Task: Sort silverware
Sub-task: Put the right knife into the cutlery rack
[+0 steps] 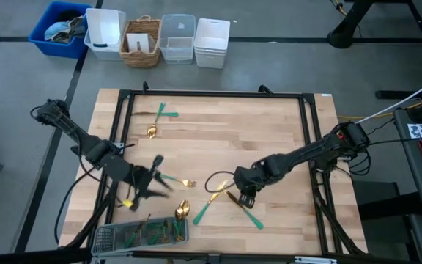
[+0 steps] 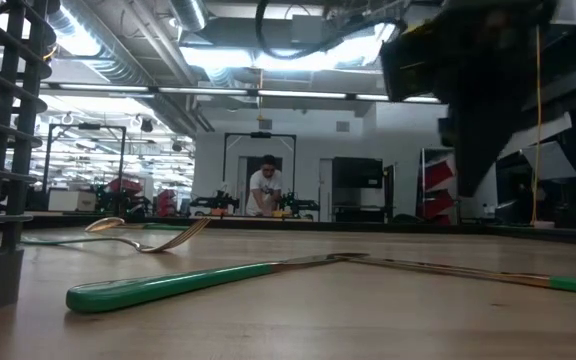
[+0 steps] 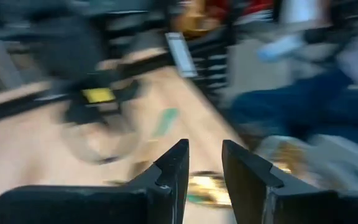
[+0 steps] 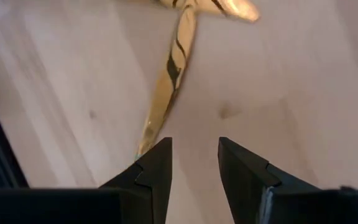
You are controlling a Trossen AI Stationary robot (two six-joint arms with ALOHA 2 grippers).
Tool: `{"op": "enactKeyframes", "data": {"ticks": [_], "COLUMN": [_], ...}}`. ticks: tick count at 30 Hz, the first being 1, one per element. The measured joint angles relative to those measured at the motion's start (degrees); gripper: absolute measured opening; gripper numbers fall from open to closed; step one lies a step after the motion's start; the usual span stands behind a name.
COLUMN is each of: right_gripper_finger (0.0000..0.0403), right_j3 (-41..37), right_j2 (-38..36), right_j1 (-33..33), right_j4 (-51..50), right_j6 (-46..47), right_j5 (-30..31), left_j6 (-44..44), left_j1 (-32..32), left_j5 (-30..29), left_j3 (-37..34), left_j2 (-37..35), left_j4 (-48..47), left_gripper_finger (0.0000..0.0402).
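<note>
The silverware, gold heads on green handles, lies scattered on the wooden table: two pieces at the far left [image 1: 157,119], a fork [image 1: 183,182] and a crossed cluster near the middle [image 1: 222,199]. More pieces lie in the grey mesh tray [image 1: 141,233] at the near edge. My left gripper [image 1: 159,178] hovers open above the table, left of the fork, with nothing between its fingers [image 3: 174,167]. My right gripper [image 1: 245,196] points down, open, over the cluster; a gold blade [image 4: 171,74] ends beside one of its fingers [image 4: 156,163].
A black frame [image 1: 215,94] borders the table. Beyond the far edge stand a blue bin [image 1: 59,29], white bins [image 1: 212,42] and a wicker basket [image 1: 141,41]. In the low view a green-handled piece [image 2: 168,286] lies in front, and a person [image 2: 265,186] stands far behind.
</note>
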Motion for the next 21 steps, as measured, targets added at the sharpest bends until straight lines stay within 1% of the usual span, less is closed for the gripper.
{"op": "enactKeyframes", "data": {"ticks": [3,5,9,15,21], "right_gripper_finger": [0.0131,0.0131,0.0131,0.0131,0.0131], "right_j3": [0.00,0.02,0.04,0.04,0.04], "right_j2": [0.00,0.48,2.14,6.21,9.52], "right_j1": [2.75,4.51,7.87,11.59,13.07], "right_j4": [0.42,0.71,2.12,6.40,9.58], "right_j6": [3.10,4.93,8.17,8.55,8.80], "right_j5": [2.45,4.27,6.47,8.80,10.86], "left_j6": [0.46,-0.82,-4.30,-10.43,-12.16], "left_j1": [3.15,6.13,13.11,23.35,28.77], "left_j5": [-5.73,-7.65,-8.27,-8.38,-7.80], "left_j3": [0.00,0.00,0.00,-1.78,-4.75], "left_j2": [0.00,0.22,0.95,3.88,6.84], "left_j4": [-0.50,-0.53,-0.37,1.75,9.59], "left_gripper_finger": [0.0090,0.0090,0.0090,0.0090,0.0090]}}
